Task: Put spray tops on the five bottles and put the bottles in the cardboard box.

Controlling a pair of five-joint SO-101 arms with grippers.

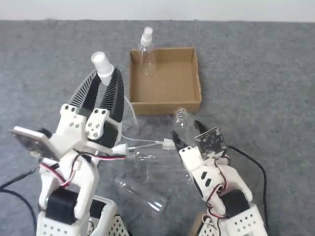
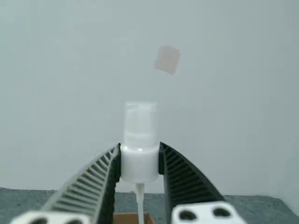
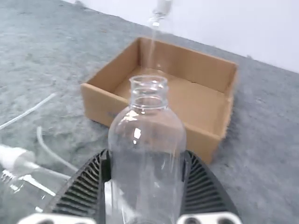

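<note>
Left pincer (image 1: 105, 78) clamps the spray top (image 1: 100, 60) upright; right pincer (image 1: 187, 133) grips the bottle (image 1: 181, 118), mouth up, lower right of it, well apart

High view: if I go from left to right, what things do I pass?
The spray top in the left gripper → the capped bottle in the cardboard box → the open bottle in the right gripper.

The table (image 1: 275, 64) is overlooked from above; a pale wall (image 2: 70, 70) is faced closely by the left wrist camera; the cardboard box (image 1: 165, 105) is shared by high and right wrist views.
</note>
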